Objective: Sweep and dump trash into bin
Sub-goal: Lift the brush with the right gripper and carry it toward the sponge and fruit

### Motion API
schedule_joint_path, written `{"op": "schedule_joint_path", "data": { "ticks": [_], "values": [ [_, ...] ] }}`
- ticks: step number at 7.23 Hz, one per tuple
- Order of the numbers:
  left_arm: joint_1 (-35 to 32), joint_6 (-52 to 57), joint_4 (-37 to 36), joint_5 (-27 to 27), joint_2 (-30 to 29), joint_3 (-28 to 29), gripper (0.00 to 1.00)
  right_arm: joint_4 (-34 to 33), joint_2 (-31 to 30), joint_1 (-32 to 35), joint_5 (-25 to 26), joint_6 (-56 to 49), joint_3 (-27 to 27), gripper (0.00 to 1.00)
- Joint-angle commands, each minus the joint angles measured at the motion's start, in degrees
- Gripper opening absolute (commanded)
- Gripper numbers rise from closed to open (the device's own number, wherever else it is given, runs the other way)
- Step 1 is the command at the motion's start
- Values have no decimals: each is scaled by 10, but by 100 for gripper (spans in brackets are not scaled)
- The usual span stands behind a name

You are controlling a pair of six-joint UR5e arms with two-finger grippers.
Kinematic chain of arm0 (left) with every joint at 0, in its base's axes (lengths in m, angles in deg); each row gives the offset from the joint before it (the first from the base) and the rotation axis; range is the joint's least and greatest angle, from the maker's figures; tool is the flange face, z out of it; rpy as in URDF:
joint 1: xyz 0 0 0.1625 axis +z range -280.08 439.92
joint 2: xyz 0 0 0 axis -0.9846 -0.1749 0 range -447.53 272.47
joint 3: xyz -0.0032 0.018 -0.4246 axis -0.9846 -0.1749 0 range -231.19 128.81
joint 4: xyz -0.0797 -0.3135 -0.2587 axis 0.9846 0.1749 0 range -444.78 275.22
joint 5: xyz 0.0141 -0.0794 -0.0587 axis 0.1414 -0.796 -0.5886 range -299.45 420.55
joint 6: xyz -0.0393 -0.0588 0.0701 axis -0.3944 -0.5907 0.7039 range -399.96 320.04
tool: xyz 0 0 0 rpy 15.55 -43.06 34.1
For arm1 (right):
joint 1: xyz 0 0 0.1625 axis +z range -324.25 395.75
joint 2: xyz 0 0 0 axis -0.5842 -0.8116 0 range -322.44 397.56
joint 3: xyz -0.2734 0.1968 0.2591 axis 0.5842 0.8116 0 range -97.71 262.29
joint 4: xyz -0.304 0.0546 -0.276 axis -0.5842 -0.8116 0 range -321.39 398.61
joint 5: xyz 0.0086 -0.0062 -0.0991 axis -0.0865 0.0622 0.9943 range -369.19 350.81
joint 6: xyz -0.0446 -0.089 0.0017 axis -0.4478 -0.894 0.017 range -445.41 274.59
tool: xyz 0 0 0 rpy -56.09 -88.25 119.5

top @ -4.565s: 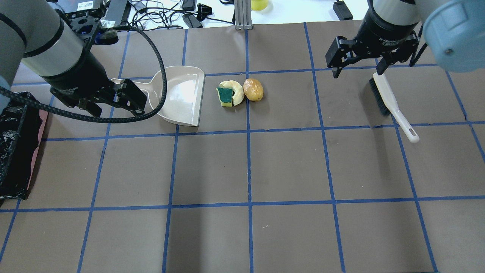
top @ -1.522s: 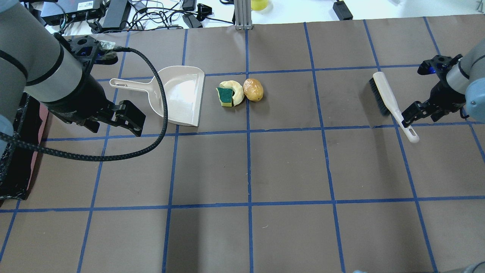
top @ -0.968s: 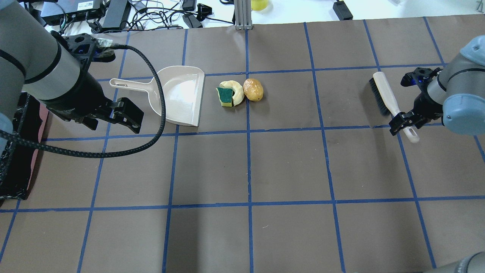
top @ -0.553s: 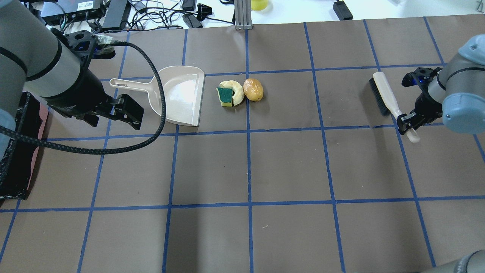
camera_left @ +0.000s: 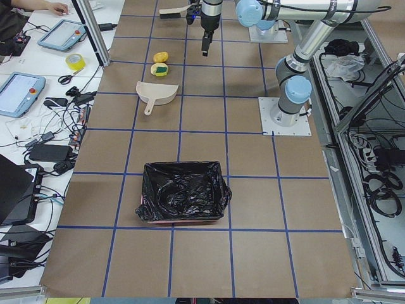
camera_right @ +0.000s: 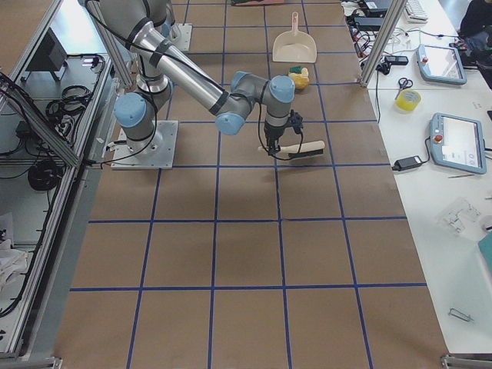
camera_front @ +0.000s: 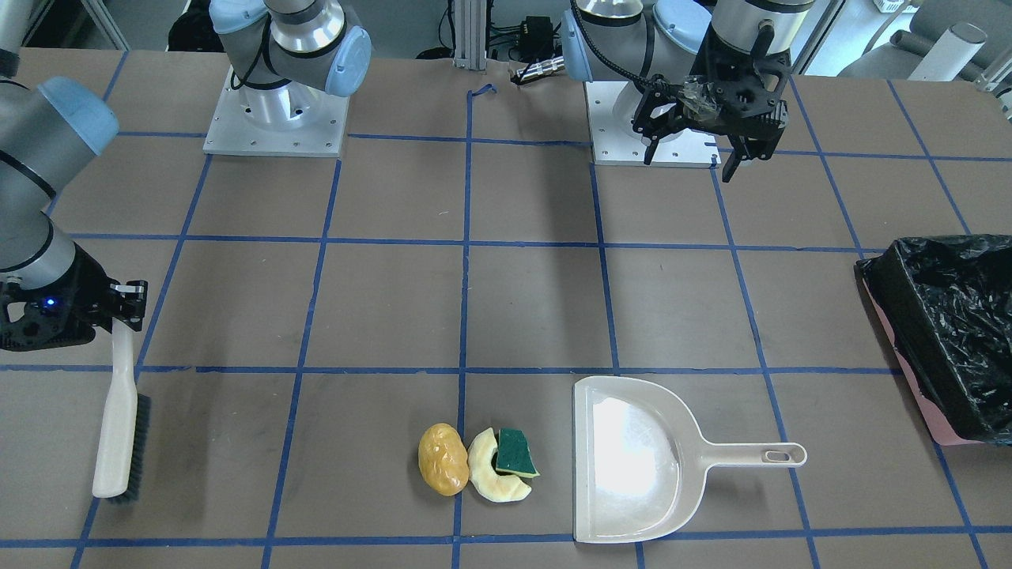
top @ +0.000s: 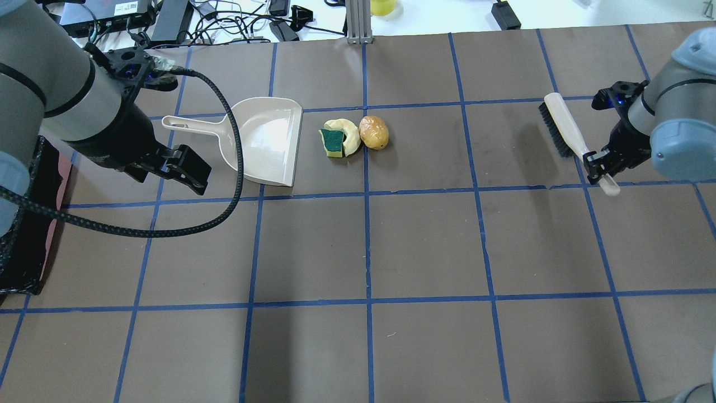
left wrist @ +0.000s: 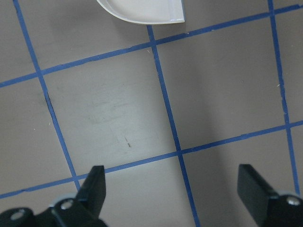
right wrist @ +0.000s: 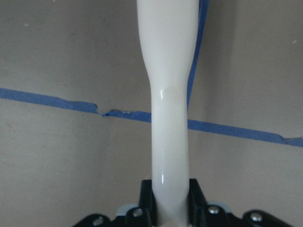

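Note:
The trash lies together on the mat: a yellow-orange lump point(top: 373, 132) point(camera_front: 443, 460), a cream crescent point(top: 353, 134) point(camera_front: 489, 484) and a green-and-yellow sponge piece point(top: 333, 143) point(camera_front: 516, 452). A beige dustpan point(top: 268, 140) point(camera_front: 632, 458) lies just beside them, its mouth facing them. My left gripper point(top: 173, 170) point(left wrist: 173, 189) is open and empty, above the mat beside the dustpan's handle. My right gripper point(top: 596, 163) point(camera_front: 118, 312) point(right wrist: 169, 203) is shut on the handle of a white brush point(top: 561, 130) point(camera_front: 118, 427). The black-lined pink bin point(camera_front: 909, 348) point(camera_left: 152, 190) stands at the table's left end.
My left arm and its black cable point(top: 235, 168) hang over the dustpan's handle and part of the bin point(top: 22, 263). Cables and boxes point(top: 224, 22) lie past the mat's far edge. Bare mat point(top: 425, 252) spreads in front of the trash.
My right gripper has come down onto the brush handle and shut on it; the brush has shifted a little toward the far side. My left gripper has drifted slightly beside the dustpan handle, still open.

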State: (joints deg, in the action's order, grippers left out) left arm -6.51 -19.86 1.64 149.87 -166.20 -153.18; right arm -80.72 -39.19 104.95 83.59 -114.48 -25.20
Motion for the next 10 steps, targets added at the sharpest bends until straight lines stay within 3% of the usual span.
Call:
{"op": "schedule_joint_path", "data": {
  "ticks": [1, 4, 5, 10],
  "values": [
    [51, 103, -11, 0, -10, -3, 100, 113, 15, 125, 26, 173, 102, 3],
    [132, 313, -12, 0, -21, -14, 100, 149, 96, 269, 53, 348, 196, 0],
    [137, 364, -13, 0, -26, -13, 100, 164, 125, 312, 103, 358, 216, 0],
    [137, 760, -97, 1, -114, -5, 100, 175, 177, 414, 79, 518, 259, 0]
  ]
}}
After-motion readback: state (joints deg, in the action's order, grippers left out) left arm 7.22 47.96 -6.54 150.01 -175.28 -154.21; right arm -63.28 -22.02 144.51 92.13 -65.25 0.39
